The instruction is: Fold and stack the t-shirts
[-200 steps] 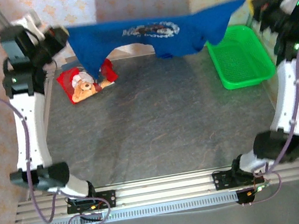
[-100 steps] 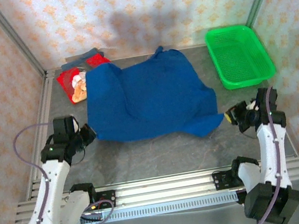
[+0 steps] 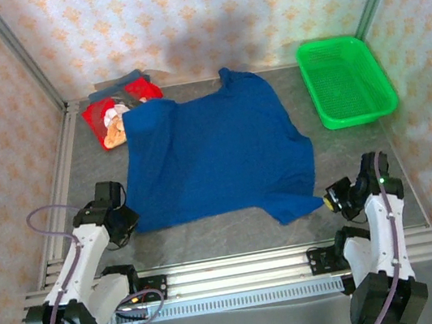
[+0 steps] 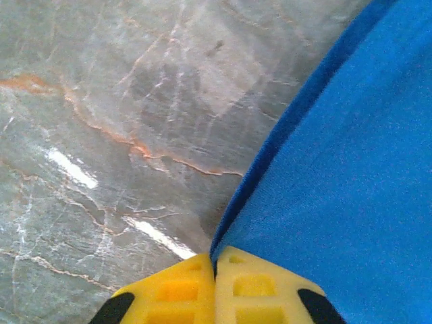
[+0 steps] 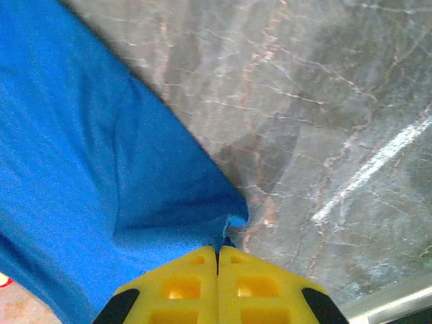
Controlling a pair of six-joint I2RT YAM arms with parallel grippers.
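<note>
The royal-blue t-shirt (image 3: pixel 215 154) lies spread flat on the grey table, its plain face up and its collar toward the right. My left gripper (image 3: pixel 126 219) is shut on the shirt's near left corner (image 4: pixel 223 243), low on the table. My right gripper (image 3: pixel 330 198) is shut on the shirt's near right corner (image 5: pixel 226 233). The red teddy-bear-print shirt (image 3: pixel 107 120) lies folded at the back left, atop a darker folded one (image 3: pixel 118 88), with the blue shirt's corner touching its edge.
A green mesh basket (image 3: pixel 347 80) stands at the back right, apart from the blue shirt. Bare grey table (image 3: pixel 211 237) runs between the shirt's near side and the aluminium rail (image 3: pixel 233 273) at the front. Patterned walls enclose the back and sides.
Both grippers came down from holding the blue shirt stretched high at the back and pulled it toward the front; it now lies flatter and straighter on the table.
</note>
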